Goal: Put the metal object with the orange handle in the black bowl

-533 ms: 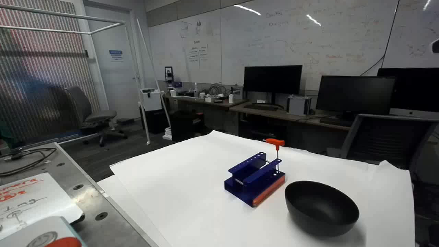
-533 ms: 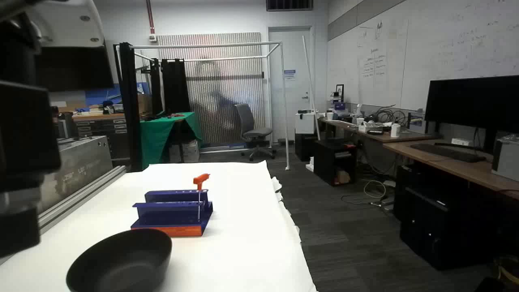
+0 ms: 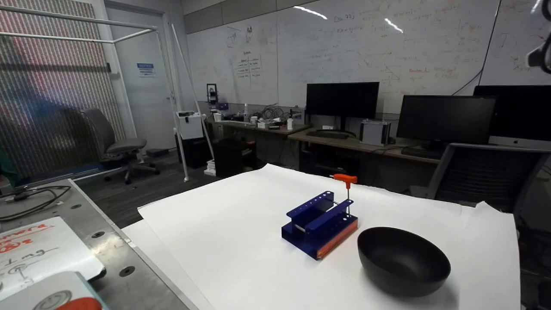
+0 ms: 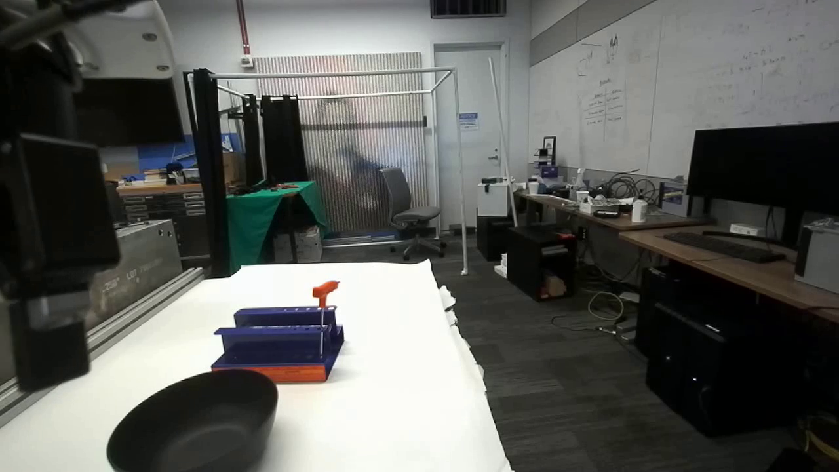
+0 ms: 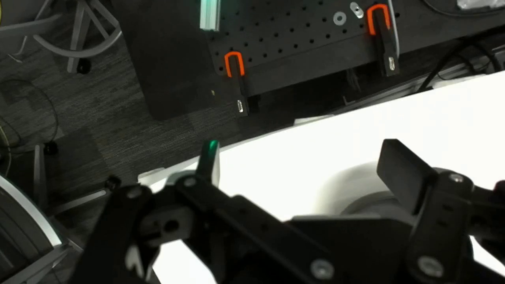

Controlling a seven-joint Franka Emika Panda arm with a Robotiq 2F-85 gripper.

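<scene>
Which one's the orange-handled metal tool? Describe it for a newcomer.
On the white-covered table, find the dark-blue perforated rack near the round matte-black bowl. At one end of the rack stands the thin metal tool with an orange T-shaped handle on top. That handle rises above the rack, whose orange strip runs low.

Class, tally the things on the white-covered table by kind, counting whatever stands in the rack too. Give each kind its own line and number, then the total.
Black bowl: 1
Blue rack: 1
Metal tool with an orange handle, upright in the rack: 1
Total: 3
</scene>
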